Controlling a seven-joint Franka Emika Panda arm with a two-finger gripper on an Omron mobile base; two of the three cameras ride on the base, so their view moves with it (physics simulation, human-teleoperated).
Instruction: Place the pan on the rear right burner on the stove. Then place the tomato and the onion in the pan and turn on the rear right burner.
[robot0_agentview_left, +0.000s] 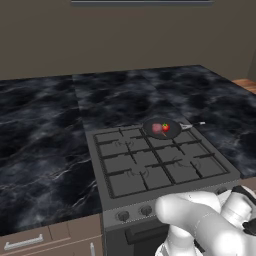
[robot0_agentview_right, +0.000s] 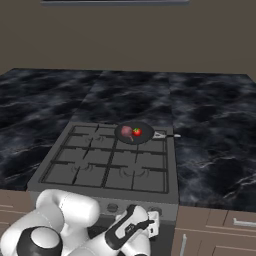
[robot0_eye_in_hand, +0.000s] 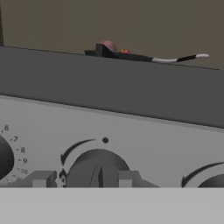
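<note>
Stove (robot0_agentview_left: 150, 165), largest element: its grates lie above and beyond my gripper (robot0_eye_in_hand: 83, 179), which I have brought low against the front control panel so the last step, lighting the rear right burner, can be done. Pan (robot0_agentview_left: 162, 129): seated on the rear right burner, well beyond and above the gripper; its silvery handle (robot0_eye_in_hand: 175, 58) gives the long axis, running off toward the right counter, roughly parallel to the stove's back edge, clear of the flame zone. Knob (robot0_eye_in_hand: 97, 170): directly ahead of the gripper, a fingertip on either side; I judge the jaws part closed around it, though contact is hard to confirm from the hand view. Onion (robot0_agentview_right: 127, 131) and tomato (robot0_agentview_right: 137, 132): side by side inside the pan, onion to the left, so both placements look complete.
</note>
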